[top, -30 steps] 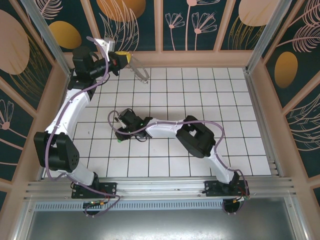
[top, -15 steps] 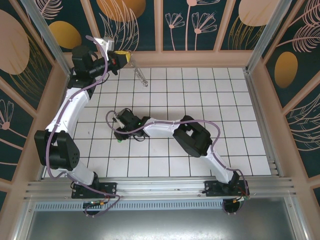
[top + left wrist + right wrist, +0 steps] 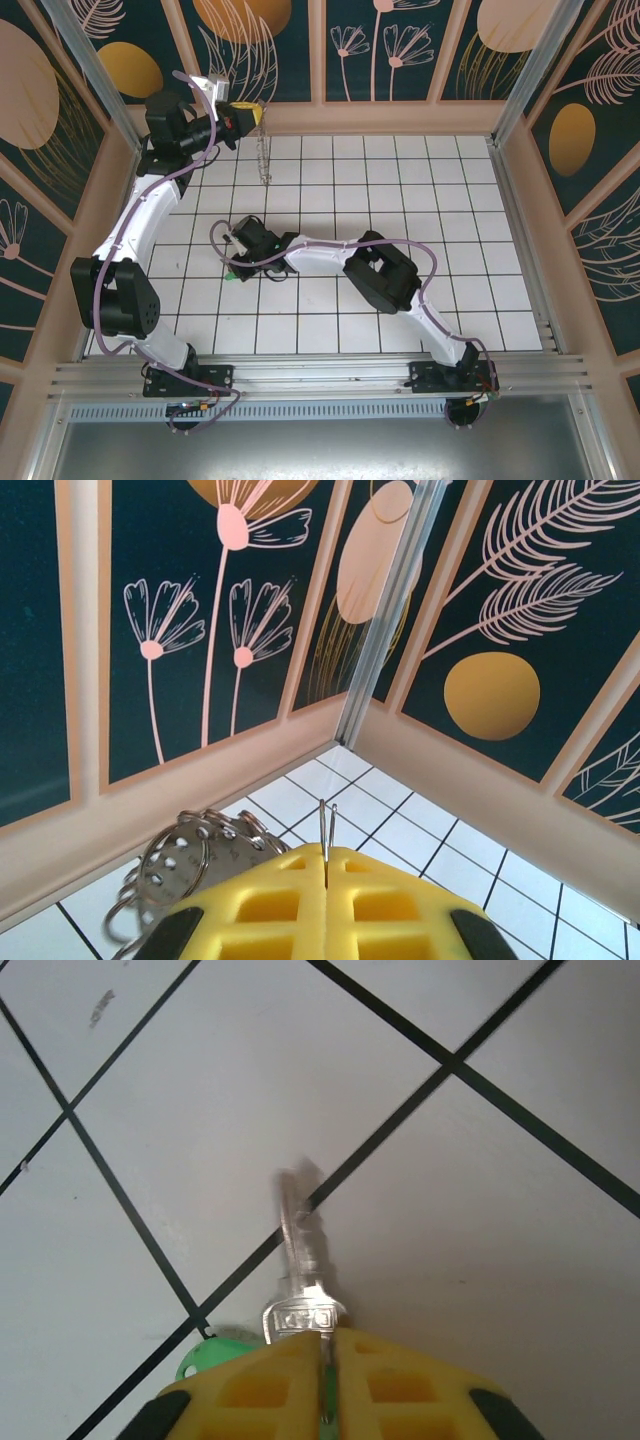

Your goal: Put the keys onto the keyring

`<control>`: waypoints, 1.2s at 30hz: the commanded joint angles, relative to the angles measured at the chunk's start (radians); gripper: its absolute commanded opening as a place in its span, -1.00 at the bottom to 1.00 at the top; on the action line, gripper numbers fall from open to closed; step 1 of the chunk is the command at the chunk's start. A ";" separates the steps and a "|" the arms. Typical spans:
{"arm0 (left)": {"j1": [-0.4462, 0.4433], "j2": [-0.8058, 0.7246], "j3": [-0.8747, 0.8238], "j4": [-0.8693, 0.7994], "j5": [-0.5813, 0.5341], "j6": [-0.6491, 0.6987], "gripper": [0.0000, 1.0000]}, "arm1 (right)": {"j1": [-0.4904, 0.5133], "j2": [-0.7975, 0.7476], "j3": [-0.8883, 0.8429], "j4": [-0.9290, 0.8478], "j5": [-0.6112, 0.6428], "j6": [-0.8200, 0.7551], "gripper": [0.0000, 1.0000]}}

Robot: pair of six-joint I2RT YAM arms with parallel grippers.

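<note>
Metal pinched on both sides: key [image 3: 231, 277] low, keyring [image 3: 265, 155] high.
Right gripper [image 3: 327, 1348] has its yellow fingers [image 3: 250, 1390] pressed together on the key at its shoulder, blade pointing away across a black grout line of the white floor [image 3: 500, 1260]; the stamped letters there are too blurred to read, and a green head pokes out at left. Left gripper [image 3: 327, 856], up by the far left corner, is clamped on the keyring by its thin wire, silvery pieces bunched to its left. Keyring and key are well apart.
</note>
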 commanded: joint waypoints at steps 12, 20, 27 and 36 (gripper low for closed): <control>0.007 -0.039 -0.044 0.117 0.029 -0.028 -1.00 | -0.010 -0.248 -0.257 0.095 0.088 0.076 -1.00; 0.007 -0.030 -0.058 0.202 0.060 -0.097 -1.00 | -0.040 -0.526 -0.556 0.159 0.281 0.123 -1.00; 0.007 -0.024 -0.061 0.211 0.066 -0.118 -1.00 | -0.135 -0.673 -0.783 0.154 0.328 0.150 -1.00; -0.015 -0.014 -0.087 0.174 0.077 -0.122 -1.00 | -0.209 -0.890 -1.126 0.114 0.442 0.259 -1.00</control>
